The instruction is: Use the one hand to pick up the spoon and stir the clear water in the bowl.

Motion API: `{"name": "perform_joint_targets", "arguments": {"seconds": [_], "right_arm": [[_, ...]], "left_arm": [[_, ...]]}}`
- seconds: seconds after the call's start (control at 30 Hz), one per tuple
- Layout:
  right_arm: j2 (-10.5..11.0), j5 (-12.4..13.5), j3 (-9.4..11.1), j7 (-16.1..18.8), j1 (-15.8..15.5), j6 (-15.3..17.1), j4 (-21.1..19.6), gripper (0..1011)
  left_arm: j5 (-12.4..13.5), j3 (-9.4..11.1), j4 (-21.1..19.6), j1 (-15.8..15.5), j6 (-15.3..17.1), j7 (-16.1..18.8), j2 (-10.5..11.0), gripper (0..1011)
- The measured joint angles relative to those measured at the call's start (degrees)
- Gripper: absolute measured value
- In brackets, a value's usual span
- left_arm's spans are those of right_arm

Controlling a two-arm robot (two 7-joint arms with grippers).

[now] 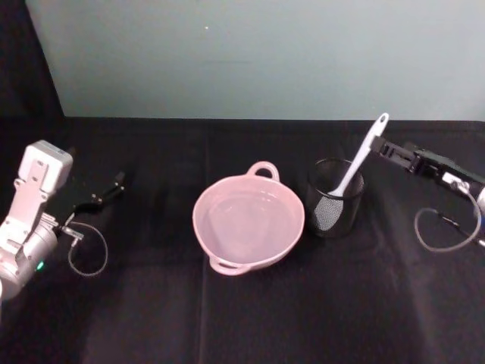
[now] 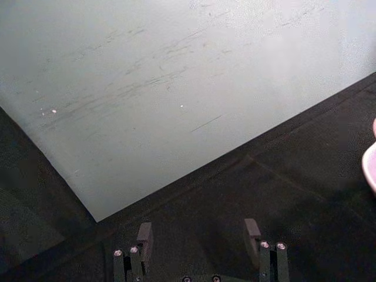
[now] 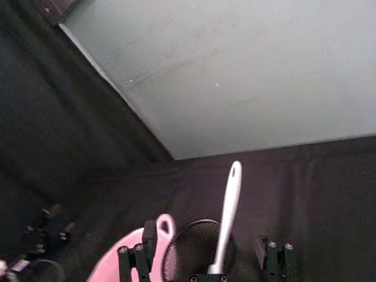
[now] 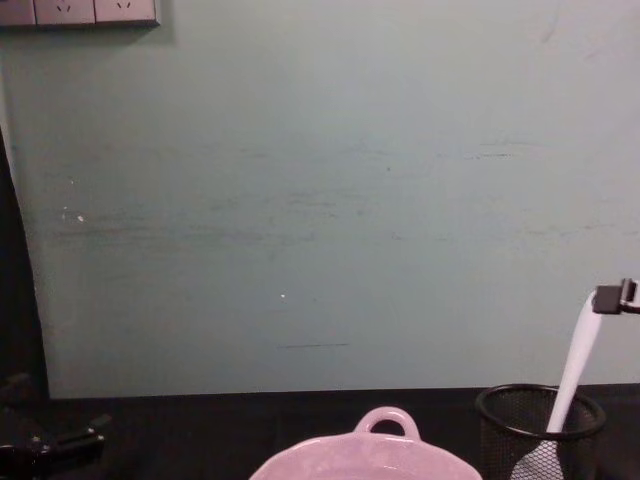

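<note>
The pale pink bowl [image 1: 248,224] holds clear water in the middle of the black table. To its right the white spoon [image 1: 364,155] stands in a black wire-mesh cup [image 1: 336,199], its handle leaning up and to the right. My right gripper [image 1: 385,149] hovers at the upper part of the handle. In the right wrist view the spoon [image 3: 228,205] rises between the open fingers [image 3: 145,234], touching neither, with the bowl [image 3: 123,261] beyond. My left gripper [image 1: 115,183] rests open at the far left, well away from the bowl.
A pale green wall [image 4: 320,200] backs the table close behind the bowl and cup. Loose cables loop beside each arm on the cloth [image 1: 87,254]. Bare black cloth [image 1: 250,326] stretches in front of the bowl.
</note>
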Motion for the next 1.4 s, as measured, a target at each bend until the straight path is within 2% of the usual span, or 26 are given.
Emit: {"name": "perform_joint_targets", "arguments": {"seconds": [0.13,0.2,0.23,0.33,0.47,0.63,0.73,1.2,1.4], "right_arm": [[-1.5,3.7,-0.5,-0.8,2.5,4.0,2.4,1003],[-2.0,4.5,-0.8,-1.3,3.4,5.0,3.5,1002],[-2.6,5.0,-1.6,-1.6,4.9,5.6,5.2,1002],[-3.1,5.0,-2.7,-1.8,6.5,5.5,7.2,1002],[-3.5,4.0,-4.5,-1.0,8.5,4.1,9.9,1002],[-3.7,1.4,-7.0,2.1,10.8,-0.1,13.4,1002],[-3.6,0.9,-7.8,3.3,11.1,-1.8,14.4,1002],[-3.6,0.9,-7.6,3.3,11.0,-1.7,14.1,1002],[-3.6,0.9,-7.5,3.0,10.9,-1.5,13.9,895]], "left_arm": [[0.0,0.0,0.0,0.0,0.0,0.0,0.0,1011],[0.0,0.0,0.0,0.0,0.0,0.0,0.0,1011],[0.0,0.0,0.0,0.0,0.0,0.0,0.0,1011],[0.0,0.0,0.0,0.0,0.0,0.0,0.0,1011],[0.0,0.0,0.0,0.0,0.0,0.0,0.0,1011],[0.0,0.0,0.0,0.0,0.0,0.0,0.0,1011],[0.0,0.0,0.0,0.0,0.0,0.0,0.0,1011],[0.0,0.0,0.0,0.0,0.0,0.0,0.0,1011],[0.0,0.0,0.0,0.0,0.0,0.0,0.0,1011]]}}
